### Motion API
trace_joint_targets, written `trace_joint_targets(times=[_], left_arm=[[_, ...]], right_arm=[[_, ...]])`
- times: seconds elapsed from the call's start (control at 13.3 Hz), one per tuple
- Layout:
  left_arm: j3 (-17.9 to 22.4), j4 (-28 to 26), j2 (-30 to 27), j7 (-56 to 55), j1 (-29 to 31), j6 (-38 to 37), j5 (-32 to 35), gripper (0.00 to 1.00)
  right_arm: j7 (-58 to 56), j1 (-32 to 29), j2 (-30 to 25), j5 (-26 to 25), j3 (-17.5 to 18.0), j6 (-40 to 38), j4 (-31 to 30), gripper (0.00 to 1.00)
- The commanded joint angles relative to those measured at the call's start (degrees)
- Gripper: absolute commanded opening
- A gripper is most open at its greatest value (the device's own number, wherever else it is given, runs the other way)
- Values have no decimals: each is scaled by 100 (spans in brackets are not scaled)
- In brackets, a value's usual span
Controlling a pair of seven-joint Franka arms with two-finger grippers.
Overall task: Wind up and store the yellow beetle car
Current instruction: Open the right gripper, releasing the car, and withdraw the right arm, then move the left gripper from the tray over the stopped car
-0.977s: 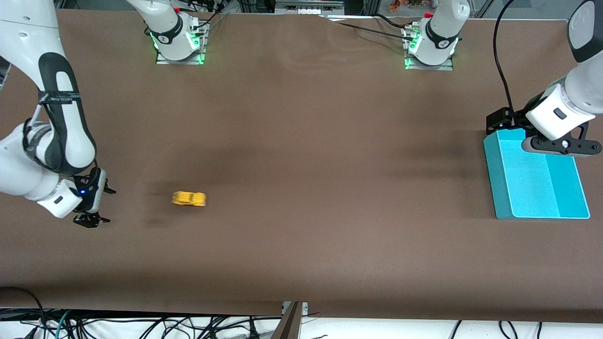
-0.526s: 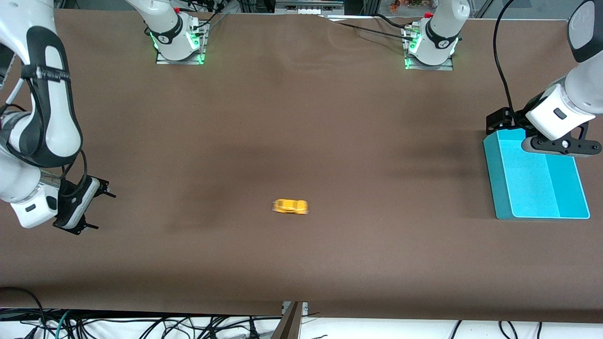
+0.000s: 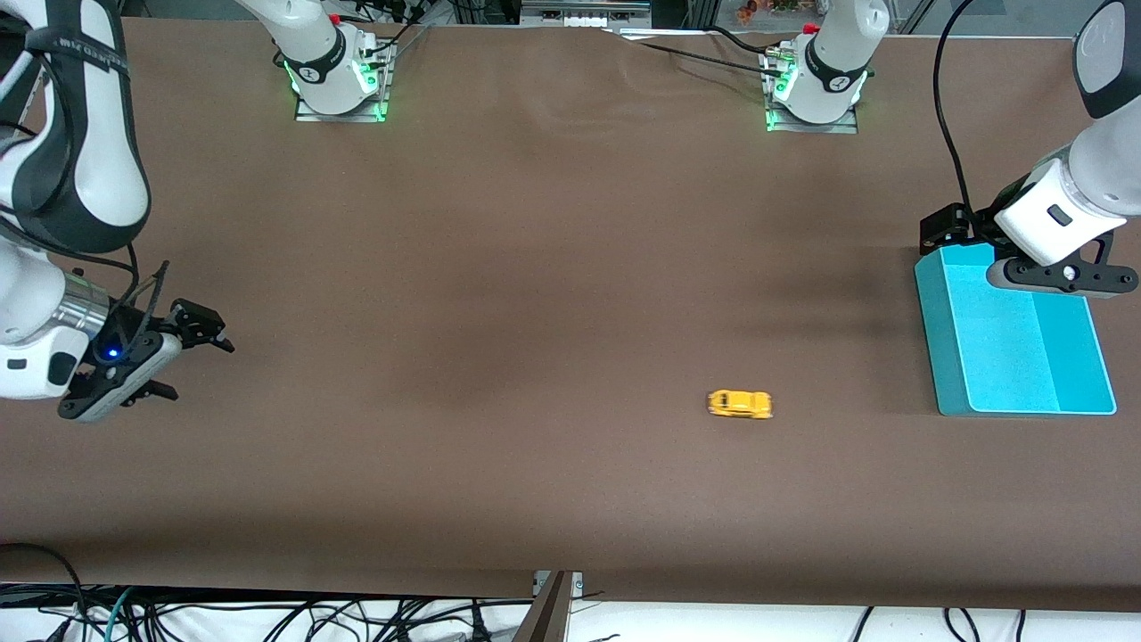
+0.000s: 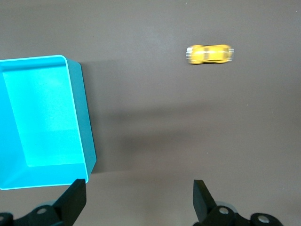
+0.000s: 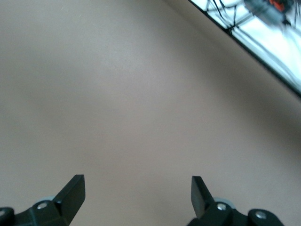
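Observation:
The yellow beetle car stands on the brown table, between the middle and the turquoise bin, and nothing holds it. It also shows in the left wrist view, apart from the bin. My left gripper hangs open and empty over the bin's end nearest the robot bases. My right gripper is open and empty above bare table at the right arm's end.
The bin is empty inside. The table's edge nearest the front camera has cables below it. The two arm bases stand along the table's edge farthest from the front camera.
The car has rolled along the table from near my right gripper toward the bin. My right gripper has drawn back and turned. My left arm has not moved.

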Motion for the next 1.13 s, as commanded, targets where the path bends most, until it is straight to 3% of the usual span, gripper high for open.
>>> trace_joint_targets(times=[0.0, 0.15, 0.3, 0.6, 0.83, 1.05], left_arm=[[-4, 127, 44, 62, 17, -114, 1, 100], [-4, 118, 61, 62, 17, -114, 1, 100], [-13, 127, 166, 62, 8, -158, 1, 100], [-22, 197, 815, 123, 17, 191, 10, 100], [-13, 241, 1342, 991, 17, 859, -69, 100], [-13, 775, 2106, 2580, 26, 923, -61, 100]], right_arm=[[1719, 59, -198, -88, 29, -638, 47, 100], [2409, 269, -242, -419, 99, -1121, 494, 100], [2411, 279, -225, -807, 90, -1299, 776, 100], [2446, 148, -479, -1026, 11, -1326, 989, 100], [2446, 95, -681, -1213, 37, -1405, 858, 100], [3145, 68, -988, -1230, 90, -1765, 498, 100]])
